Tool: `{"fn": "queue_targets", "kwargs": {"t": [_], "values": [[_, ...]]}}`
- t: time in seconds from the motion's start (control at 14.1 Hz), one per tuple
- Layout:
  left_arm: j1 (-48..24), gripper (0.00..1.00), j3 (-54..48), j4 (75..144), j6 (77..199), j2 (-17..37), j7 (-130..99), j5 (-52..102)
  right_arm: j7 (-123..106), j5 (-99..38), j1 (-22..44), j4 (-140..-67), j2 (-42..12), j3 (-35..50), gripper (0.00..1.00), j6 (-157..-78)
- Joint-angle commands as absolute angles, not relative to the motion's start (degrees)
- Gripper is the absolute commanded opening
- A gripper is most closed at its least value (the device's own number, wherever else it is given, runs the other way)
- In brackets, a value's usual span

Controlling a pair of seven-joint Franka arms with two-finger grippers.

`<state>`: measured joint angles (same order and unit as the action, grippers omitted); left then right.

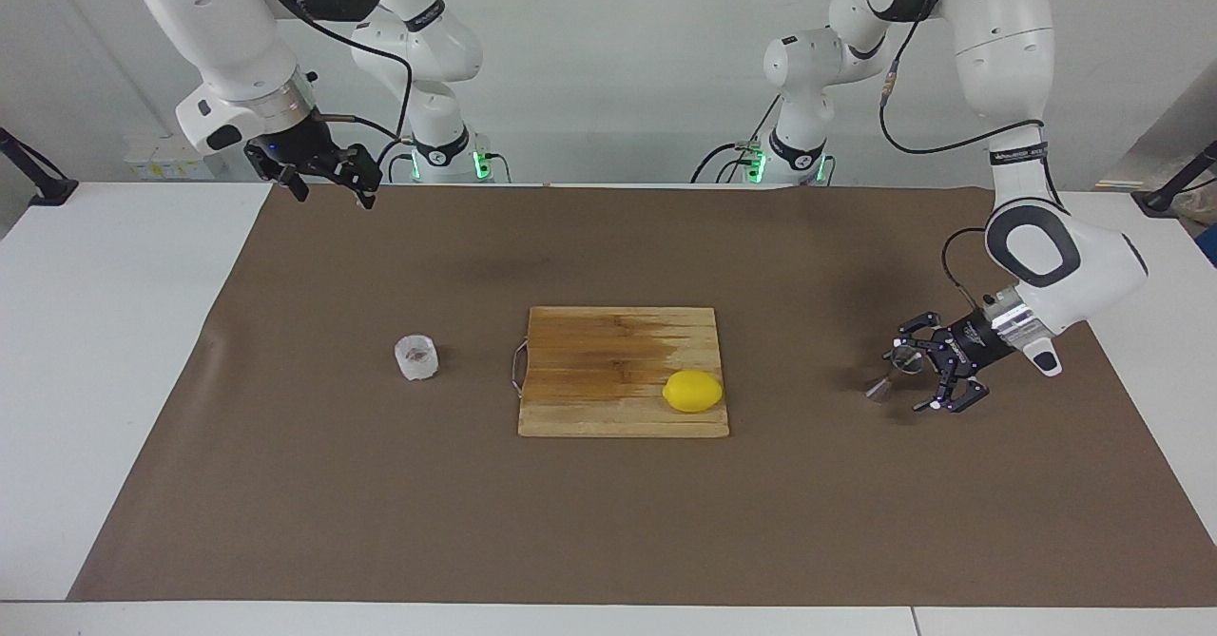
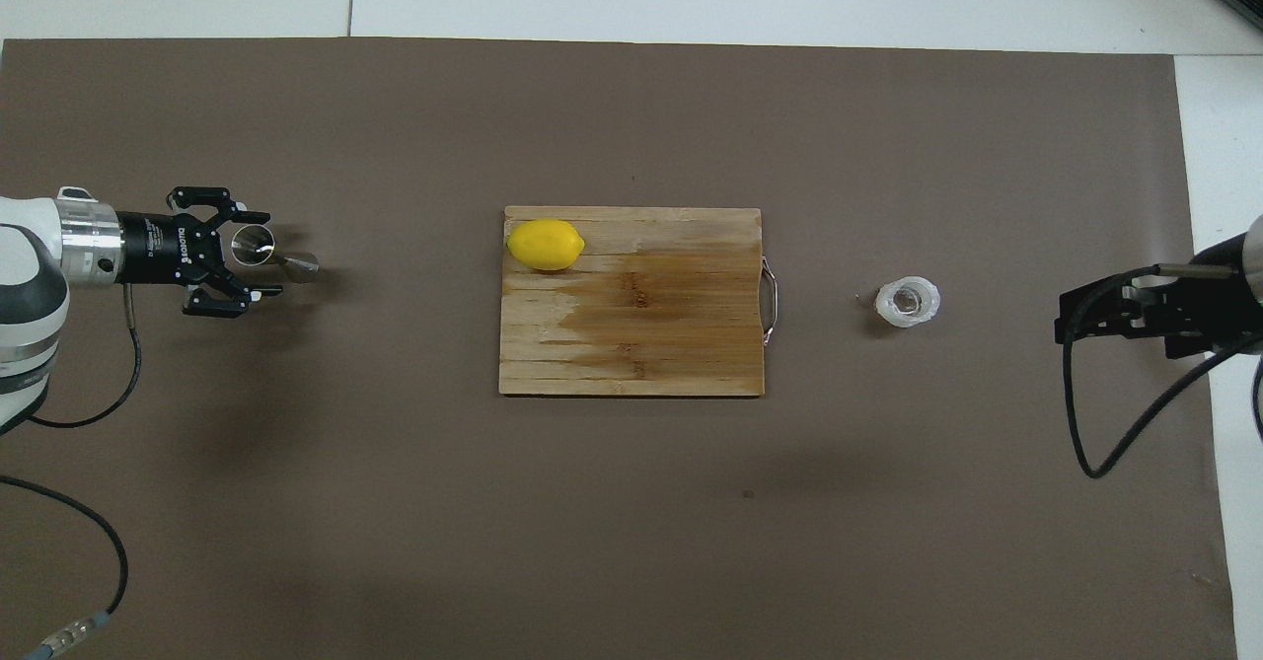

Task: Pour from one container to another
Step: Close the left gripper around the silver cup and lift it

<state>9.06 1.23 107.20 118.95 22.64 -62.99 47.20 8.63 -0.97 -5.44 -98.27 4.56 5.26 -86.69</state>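
The steel hourglass jigger point(image 1: 878, 388) point(image 2: 256, 244) stands on the brown mat toward the left arm's end of the table. My left gripper point(image 1: 913, 374) point(image 2: 263, 254) is open and lies low and sideways, with one finger on each side of the jigger's upper cone. I cannot tell if the fingers touch it. The translucent whitish cup point(image 1: 416, 357) point(image 2: 909, 302) stands on the mat toward the right arm's end, with a brownish bit inside. My right gripper point(image 1: 333, 195) point(image 2: 1071, 317) waits open, raised over the mat's edge near its own base and well apart from the cup.
A wooden cutting board point(image 1: 599, 356) point(image 2: 641, 325) with a wire handle lies mid-table between cup and jigger. A yellow lemon point(image 1: 692, 392) point(image 2: 545, 245) sits on the board's corner nearest the jigger. The brown mat point(image 1: 608, 522) covers most of the white table.
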Motion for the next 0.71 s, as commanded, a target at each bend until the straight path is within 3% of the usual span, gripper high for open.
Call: {"fn": "queue_targets", "kwargs": {"t": [0.0,0.28,0.36,0.5,0.57,0.64], "values": [[8.3,1.00,1.7,109.2,118.3,20.7,-63.2,48.9,9.3,-1.9,-5.9,-98.2,4.6,5.5,1.00,-87.4],[8.7,1.00,1.7,109.5,117.8,20.4,-63.0,49.0,9.3,-1.9,-5.9,-98.2,4.6,5.5,1.00,-87.4],[8.6,0.90,1.7,109.5,117.9,20.4,-63.0,49.2,9.4,-1.9,-5.9,-98.2,4.6,5.5,1.00,-87.4],[9.0,0.47,1.4,109.1,117.3,20.4,-62.6,49.7,9.4,-1.9,-5.9,-98.2,4.6,5.5,1.00,-87.4],[9.1,0.19,1.4,109.1,117.1,20.4,-62.4,49.8,9.4,-1.9,-5.9,-98.2,4.6,5.5,1.00,-87.4],[9.1,0.00,1.4,109.2,116.9,20.3,-62.1,49.8,9.4,-1.9,-5.9,-98.2,4.6,5.5,1.00,-87.4]]}}
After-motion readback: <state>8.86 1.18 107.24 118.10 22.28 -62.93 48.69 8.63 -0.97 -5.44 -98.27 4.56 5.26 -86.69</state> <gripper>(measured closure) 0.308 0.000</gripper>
